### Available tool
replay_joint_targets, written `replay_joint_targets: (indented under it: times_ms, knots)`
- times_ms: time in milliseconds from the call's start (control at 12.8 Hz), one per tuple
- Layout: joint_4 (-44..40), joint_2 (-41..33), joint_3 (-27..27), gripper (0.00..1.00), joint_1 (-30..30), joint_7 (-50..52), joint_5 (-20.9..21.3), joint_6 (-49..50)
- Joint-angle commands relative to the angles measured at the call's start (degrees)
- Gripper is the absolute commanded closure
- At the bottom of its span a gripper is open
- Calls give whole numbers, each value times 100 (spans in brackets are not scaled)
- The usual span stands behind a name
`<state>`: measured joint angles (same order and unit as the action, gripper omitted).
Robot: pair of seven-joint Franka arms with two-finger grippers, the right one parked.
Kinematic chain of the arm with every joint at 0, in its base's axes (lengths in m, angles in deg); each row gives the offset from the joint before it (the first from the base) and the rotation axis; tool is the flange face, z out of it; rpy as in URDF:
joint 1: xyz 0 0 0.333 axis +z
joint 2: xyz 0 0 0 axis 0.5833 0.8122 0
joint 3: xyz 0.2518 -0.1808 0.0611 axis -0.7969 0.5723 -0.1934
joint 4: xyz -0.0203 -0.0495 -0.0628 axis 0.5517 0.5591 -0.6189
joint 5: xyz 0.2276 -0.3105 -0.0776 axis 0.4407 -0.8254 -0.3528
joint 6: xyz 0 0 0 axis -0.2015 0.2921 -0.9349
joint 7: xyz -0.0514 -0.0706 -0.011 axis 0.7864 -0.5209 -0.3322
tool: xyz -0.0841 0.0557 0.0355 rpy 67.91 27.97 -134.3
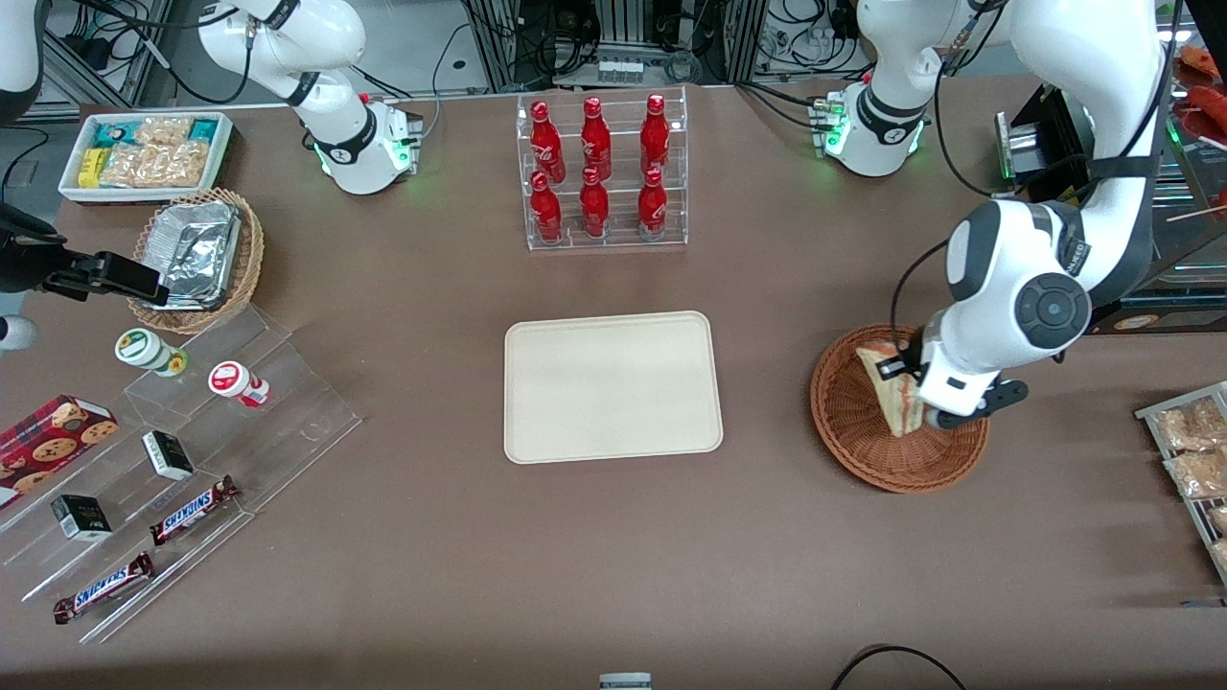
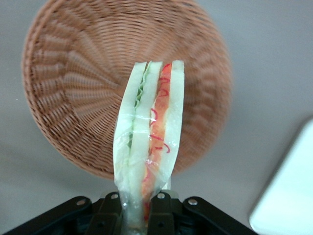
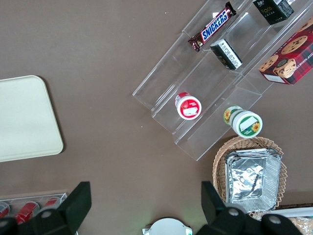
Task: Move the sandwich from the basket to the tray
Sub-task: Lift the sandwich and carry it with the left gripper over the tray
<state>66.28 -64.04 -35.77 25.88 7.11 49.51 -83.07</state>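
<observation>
The sandwich (image 1: 890, 391) is a pale wedge with red and green filling, wrapped in clear film. My gripper (image 1: 918, 398) is shut on it and holds it above the reddish-brown wicker basket (image 1: 863, 436). In the left wrist view the sandwich (image 2: 149, 132) rises from between the black fingers (image 2: 165, 215), with the empty basket (image 2: 73, 83) below it. The cream tray (image 1: 613, 385) lies at the table's middle, toward the parked arm from the basket, with nothing on it. A corner of the tray (image 2: 288, 196) shows in the wrist view.
A clear rack of red bottles (image 1: 602, 172) stands farther from the front camera than the tray. A tan basket with a foil container (image 1: 196, 251), a white snack bin (image 1: 144, 153) and acrylic steps with snacks (image 1: 173, 479) lie toward the parked arm's end. Packaged snacks (image 1: 1193, 450) sit near the working arm's edge.
</observation>
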Motion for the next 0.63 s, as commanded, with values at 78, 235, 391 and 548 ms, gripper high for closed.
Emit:
replay_joint_targets:
  times_ms: [78, 235, 391, 548]
  knots:
    - [-720, 540, -26, 100, -626, -120, -54, 269]
    - [-1228, 899, -26, 100, -1048, 37, -89, 294]
    - [-1580, 1207, -26, 100, -1382, 397, -177, 260]
    - [-1923, 1514, -26, 100, -1760, 774, -178, 251]
